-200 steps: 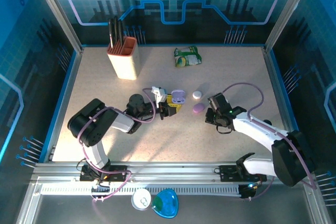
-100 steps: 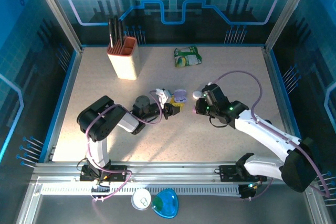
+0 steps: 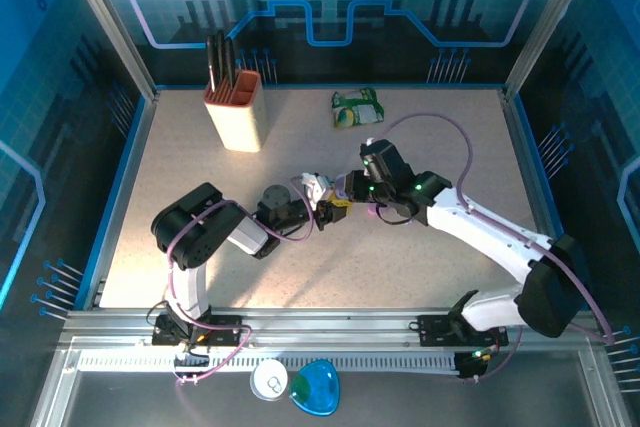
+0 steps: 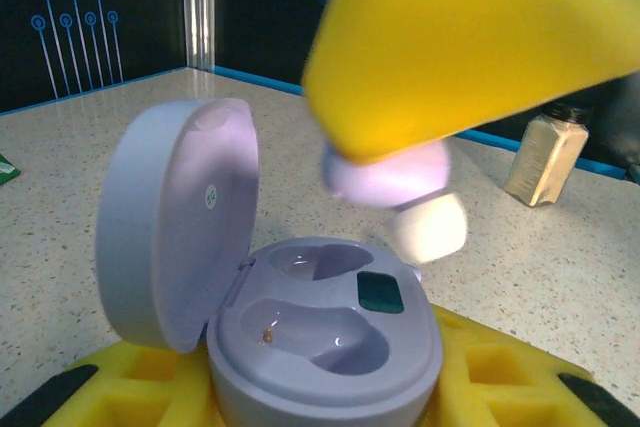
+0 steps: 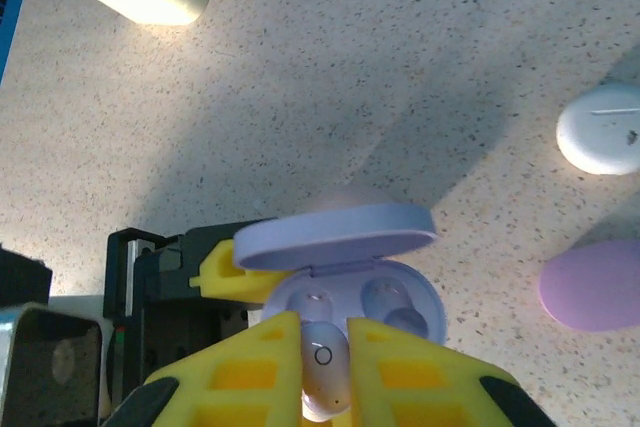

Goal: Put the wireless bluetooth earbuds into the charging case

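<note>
The right claw (image 5: 322, 332) is clenched on one earbud (image 5: 325, 372), a pale lilac-white nub pinched between its yellow pads (image 5: 250, 367). It hangs just above the open charging case (image 5: 352, 297), which the left claw (image 4: 320, 399) grips by the base, with the lid (image 4: 180, 222) standing up. To my eye the step in hand is seating that earbud. To do it well, I'd say the right claw should line the earbud up over one well before lowering. It should then come down straight and gently, and let go only once the earbud sits in. The left claw's job is to hold the case level, since a knock against the lid could tip or twist the case in its grip. The left wrist view gives the side-on look: both wells (image 4: 310, 332) seem empty, and there appears to be a gap between the earbud and the case rim below the right claw. The right wrist view gives the plan: the earbud sits at the case's near edge, closer to the left-hand well as that camera sees it, and not yet over it. Off to that claw's right, a white case (image 5: 600, 127) and a closed lilac case (image 5: 592, 287) lie on the table (image 5: 400, 67).
</note>
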Robot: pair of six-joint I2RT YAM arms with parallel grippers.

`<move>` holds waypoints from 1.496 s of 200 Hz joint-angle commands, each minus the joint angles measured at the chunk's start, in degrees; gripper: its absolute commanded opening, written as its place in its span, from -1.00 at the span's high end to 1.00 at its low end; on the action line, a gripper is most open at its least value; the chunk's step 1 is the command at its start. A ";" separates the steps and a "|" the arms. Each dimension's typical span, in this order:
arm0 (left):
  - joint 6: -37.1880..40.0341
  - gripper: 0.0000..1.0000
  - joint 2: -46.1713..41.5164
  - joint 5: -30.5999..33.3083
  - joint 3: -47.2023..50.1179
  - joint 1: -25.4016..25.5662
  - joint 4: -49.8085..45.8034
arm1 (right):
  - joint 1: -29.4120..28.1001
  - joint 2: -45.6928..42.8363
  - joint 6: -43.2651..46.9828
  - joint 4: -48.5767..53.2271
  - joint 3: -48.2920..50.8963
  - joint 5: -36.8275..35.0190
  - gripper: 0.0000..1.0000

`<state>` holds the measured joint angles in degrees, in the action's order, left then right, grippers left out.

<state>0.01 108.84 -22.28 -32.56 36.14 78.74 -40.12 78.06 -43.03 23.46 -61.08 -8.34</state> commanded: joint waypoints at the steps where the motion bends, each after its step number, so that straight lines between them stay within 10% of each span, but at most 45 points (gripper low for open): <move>1: 1.05 0.44 -0.20 0.31 -0.85 0.58 1.59 | -0.75 1.67 1.52 -1.12 -2.64 1.29 0.68; 151: -1.96 0.45 -0.39 2.24 -2.05 0.83 1.60 | -0.62 4.24 1.89 -2.15 -0.38 2.29 0.66; 299: 1.44 0.43 -1.86 1.94 -0.02 0.44 1.59 | 6.89 -12.75 5.29 -4.35 10.41 3.40 0.00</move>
<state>-0.99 108.79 -19.75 -33.61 36.60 78.74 -36.71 68.82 -37.87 19.68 -53.28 -5.58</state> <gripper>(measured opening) 0.371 0.501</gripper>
